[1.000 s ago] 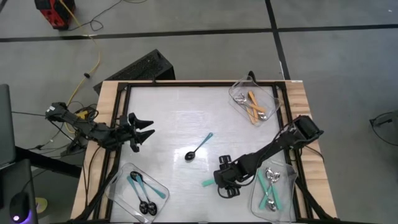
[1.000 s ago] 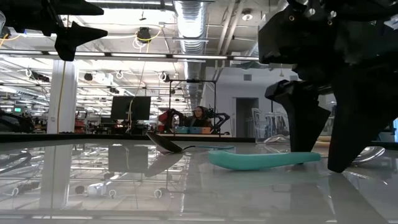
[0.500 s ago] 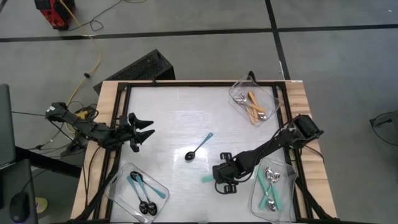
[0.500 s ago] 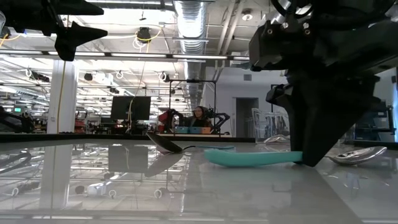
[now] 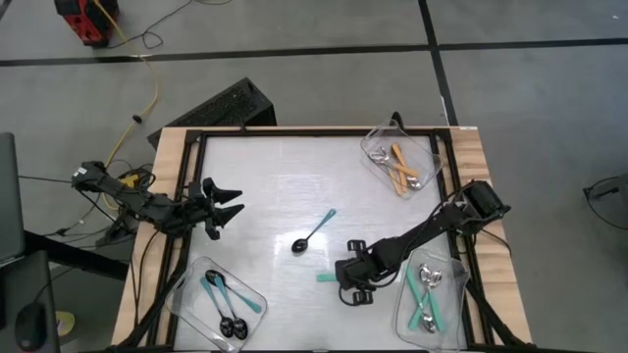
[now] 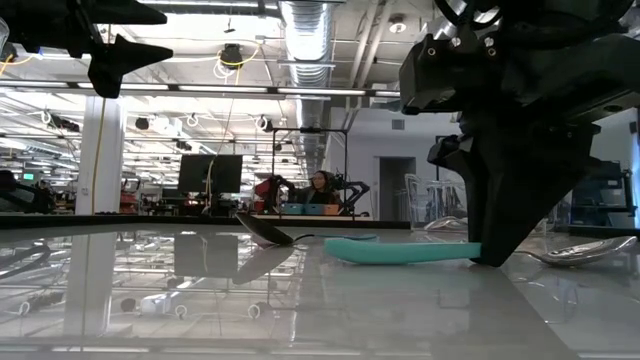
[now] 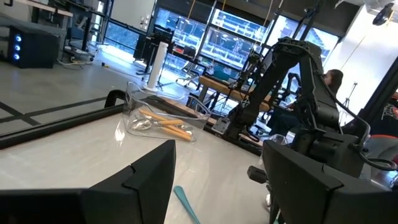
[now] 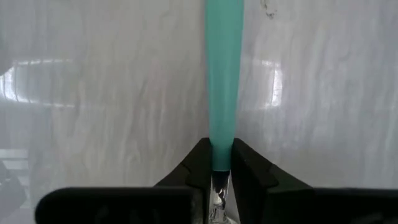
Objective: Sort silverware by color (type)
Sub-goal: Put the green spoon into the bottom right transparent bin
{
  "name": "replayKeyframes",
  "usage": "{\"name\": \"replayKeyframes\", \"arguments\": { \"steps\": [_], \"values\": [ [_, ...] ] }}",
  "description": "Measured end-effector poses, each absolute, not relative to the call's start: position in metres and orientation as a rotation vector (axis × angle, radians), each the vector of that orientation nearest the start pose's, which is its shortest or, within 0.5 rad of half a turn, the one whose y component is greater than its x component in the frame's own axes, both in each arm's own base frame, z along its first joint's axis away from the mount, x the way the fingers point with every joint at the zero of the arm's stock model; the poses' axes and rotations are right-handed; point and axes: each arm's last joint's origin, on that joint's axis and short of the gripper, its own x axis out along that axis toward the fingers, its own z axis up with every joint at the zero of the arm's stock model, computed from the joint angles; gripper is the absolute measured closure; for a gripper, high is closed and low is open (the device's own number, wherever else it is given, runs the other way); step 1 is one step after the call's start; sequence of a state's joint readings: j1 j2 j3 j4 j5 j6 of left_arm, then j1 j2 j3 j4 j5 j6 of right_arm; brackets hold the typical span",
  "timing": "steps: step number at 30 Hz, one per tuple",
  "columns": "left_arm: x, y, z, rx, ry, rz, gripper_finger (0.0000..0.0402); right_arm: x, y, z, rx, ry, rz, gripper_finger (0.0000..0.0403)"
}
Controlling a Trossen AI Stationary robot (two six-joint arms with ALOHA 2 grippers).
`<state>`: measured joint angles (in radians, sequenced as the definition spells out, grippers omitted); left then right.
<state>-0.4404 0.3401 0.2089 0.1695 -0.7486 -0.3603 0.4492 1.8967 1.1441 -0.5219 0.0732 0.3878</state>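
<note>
A teal-handled spoon (image 5: 326,277) lies on the white table near its front, and my right gripper (image 5: 340,279) stands over it, shut on it. In the low view its handle (image 6: 400,250) and silver bowl (image 6: 585,250) both rest on the table. A blue-handled spoon with a black bowl (image 5: 314,232) lies alone mid-table. My left gripper (image 5: 224,204) hangs open above the table's left side, holding nothing. My right gripper pinches the teal spoon between its two fingers where the handle narrows toward the silver bowl (image 8: 221,158). The fingers (image 6: 490,245) come steeply from above, one on each side of the handle. The spoon lies flat on the table, its handle pointing toward the table's left.
Three clear trays sit at the table's edges. One at the far right holds orange-handled spoons (image 5: 400,165), one at the near right holds teal spoons (image 5: 429,294), and one at the near left holds blue-and-black spoons (image 5: 224,302). A black frame (image 5: 294,132) rims the table.
My right gripper's fingers stood apart on either side of the teal spoon and have shut on it, the wrist rolling slightly. The spoon's handle has shifted a little on the table and still lies flat.
</note>
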Motion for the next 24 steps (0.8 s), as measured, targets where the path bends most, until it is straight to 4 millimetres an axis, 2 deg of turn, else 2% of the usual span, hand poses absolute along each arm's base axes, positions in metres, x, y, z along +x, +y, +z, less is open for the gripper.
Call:
{"name": "replayKeyframes", "arguments": {
  "steps": [24],
  "values": [
    [0.109,-0.029,0.222,-0.378,-0.087,0.299,0.0176,0.327,0.157,0.166,-0.041,1.326,0.096,0.0340]
  ]
}}
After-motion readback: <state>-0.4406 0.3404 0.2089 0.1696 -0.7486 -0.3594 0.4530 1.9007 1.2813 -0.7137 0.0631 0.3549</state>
